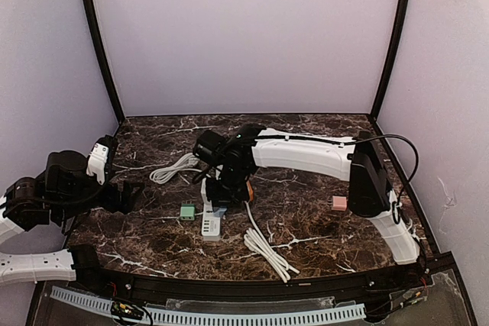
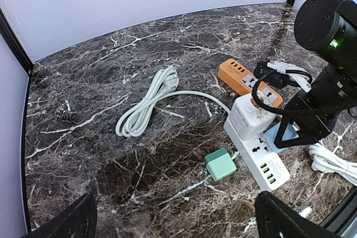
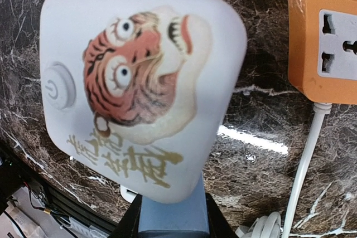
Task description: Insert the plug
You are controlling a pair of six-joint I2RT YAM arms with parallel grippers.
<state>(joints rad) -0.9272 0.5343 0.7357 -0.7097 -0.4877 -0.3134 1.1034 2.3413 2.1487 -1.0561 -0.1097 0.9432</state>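
My right gripper (image 3: 173,211) is closed on a light blue plug (image 3: 174,226); in the right wrist view its black fingers press against both sides of the block. The left wrist view shows that plug (image 2: 281,134) down against the top of the white power strip (image 2: 261,164), but I cannot tell whether its pins are in a socket. Just beside the plug, touching or nearly so, stands a white cube (image 3: 145,87) with a tiger face, gold characters and a round power button on its upper face. It sits at the far end of the white strip, and I cannot say whether it is plugged into it or only resting there. Next to the cube, on its right, lies an orange power strip (image 3: 329,37) with its sockets facing up. A thin white cord runs down from its end. A small green plug (image 2: 220,165) lies flat on the marble table (image 1: 306,219), close to the white strip on its left. A coiled white cable (image 2: 148,107) lies further left. A second white cable bundle (image 1: 267,250) lies near the front edge, and a pink plug (image 1: 338,203) sits well apart by the right arm. My left gripper (image 2: 178,224) hangs at the left edge of the table with its fingers spread wide and nothing between them.
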